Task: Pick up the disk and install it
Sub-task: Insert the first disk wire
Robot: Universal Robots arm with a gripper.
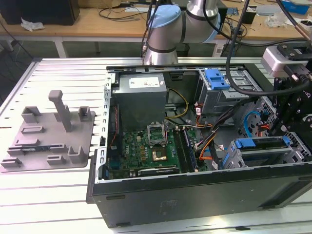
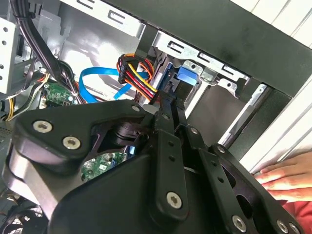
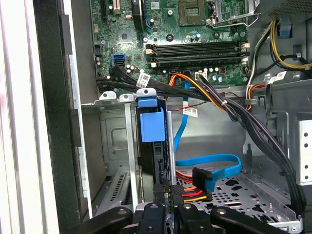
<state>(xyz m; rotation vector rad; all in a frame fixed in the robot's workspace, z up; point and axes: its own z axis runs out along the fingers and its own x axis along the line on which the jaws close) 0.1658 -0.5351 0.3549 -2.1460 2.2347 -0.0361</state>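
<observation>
From my station I see the gripper (image 1: 291, 122), a black, bolted metal linkage, down inside the open case (image 1: 195, 192) at the exterior view's right. In the first wrist view its two slim fingers (image 3: 157, 214) are pinched close on either side of the near edge of the disk (image 3: 152, 124), clamping it as far as I can see.

The disk stands edge-on in a slot of the perforated silver sheet-metal cage (image 3: 114, 136). Its smooth blue plastic carrier tab is at the far end, toward the motherboard (image 3: 195, 29). In the exterior view the disk (image 1: 261, 146) lies along the case's front wall, blue at both ends.

A flat, glossy blue ribbon cable (image 3: 219, 163) loops just beside the slot. A bundle of red, orange and yellow wires (image 2: 136, 78) ends in a black plug close to the fingertips, crowding that side. Thick black cables (image 3: 253, 126) cross above the cage floor.

Further off sit a boxy grey power supply (image 1: 141, 95), a ribbed blue latch (image 1: 217, 78) and a moulded grey tray (image 1: 48, 131) on the slatted table (image 1: 58, 195). A person's hand (image 2: 287, 173) rests on the slats beside the case.
</observation>
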